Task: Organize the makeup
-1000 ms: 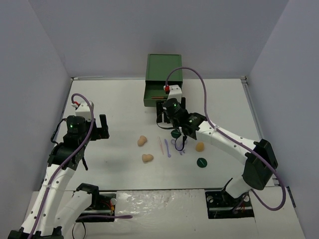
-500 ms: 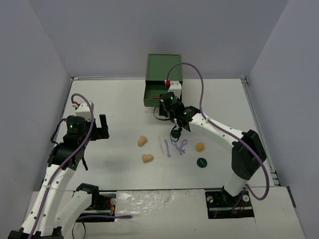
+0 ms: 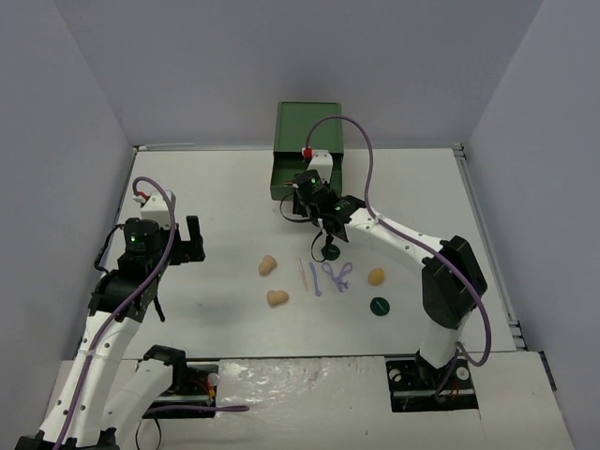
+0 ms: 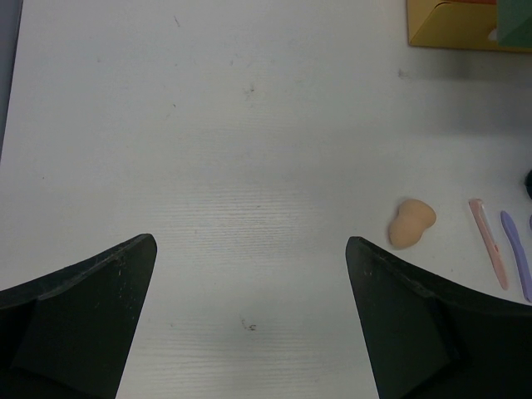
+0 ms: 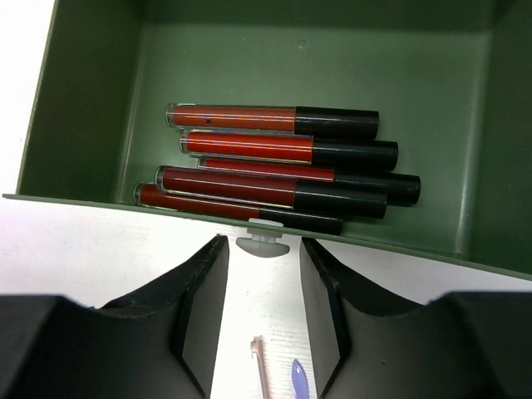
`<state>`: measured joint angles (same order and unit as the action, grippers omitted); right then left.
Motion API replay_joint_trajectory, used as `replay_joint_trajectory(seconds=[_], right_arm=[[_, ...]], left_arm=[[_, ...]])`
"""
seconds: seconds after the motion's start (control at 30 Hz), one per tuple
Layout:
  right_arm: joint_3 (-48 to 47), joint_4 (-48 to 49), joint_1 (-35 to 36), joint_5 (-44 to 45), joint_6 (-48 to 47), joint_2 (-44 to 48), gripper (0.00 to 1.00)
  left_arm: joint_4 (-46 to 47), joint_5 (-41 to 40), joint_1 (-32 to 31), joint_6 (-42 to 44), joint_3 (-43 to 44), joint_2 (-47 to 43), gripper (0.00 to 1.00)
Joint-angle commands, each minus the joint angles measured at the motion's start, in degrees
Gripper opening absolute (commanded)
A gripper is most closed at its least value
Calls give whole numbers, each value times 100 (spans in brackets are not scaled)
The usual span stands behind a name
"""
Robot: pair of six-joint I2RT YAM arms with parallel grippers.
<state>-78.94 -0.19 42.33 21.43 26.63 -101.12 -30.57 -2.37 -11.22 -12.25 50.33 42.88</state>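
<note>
At the middle of the worktop's (image 3: 206, 187) far edge, five black-and-red sticks (image 5: 274, 162) lie side by side in the open green drawer (image 5: 83, 100), while three tan sponges (image 3: 277, 298), two dark green discs (image 3: 380, 305), lilac tools (image 3: 316, 278) and a pale orange stick (image 3: 302, 273) lie loose near the centre. Just in front of the drawer the right gripper (image 5: 262, 253) hovers, jaws slightly spread and empty, the pale knob (image 5: 263, 244) at its fingertips. Toward the left edge the left gripper (image 4: 251, 243) hangs with jaws wide apart, holding nothing.

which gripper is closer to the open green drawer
Right. The right gripper sits at the front edge of the green drawer, straddling its knob; the left gripper is far off, over the table's left side.
</note>
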Motion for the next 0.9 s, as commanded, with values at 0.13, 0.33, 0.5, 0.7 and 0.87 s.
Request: replay_joint_trajectory(seconds=[0.13, 0.33, 0.5, 0.7, 0.87], right_arm=[[-490, 412, -166, 298, -20, -29, 29], [-685, 414, -342, 211, -129, -118, 26], [-964, 418, -514, 134, -298, -307, 26], [-1297, 467, -649, -3, -485, -609, 28], [-1548, 523, -746, -76, -597, -851, 32]], left_arm=[[288, 16, 24, -58, 241, -26, 97], [288, 18, 24, -65, 232, -10, 97], [288, 18, 24, -63, 232, 1, 97], [288, 9, 24, -59, 232, 28, 97], [288, 17, 24, -67, 232, 28, 97]])
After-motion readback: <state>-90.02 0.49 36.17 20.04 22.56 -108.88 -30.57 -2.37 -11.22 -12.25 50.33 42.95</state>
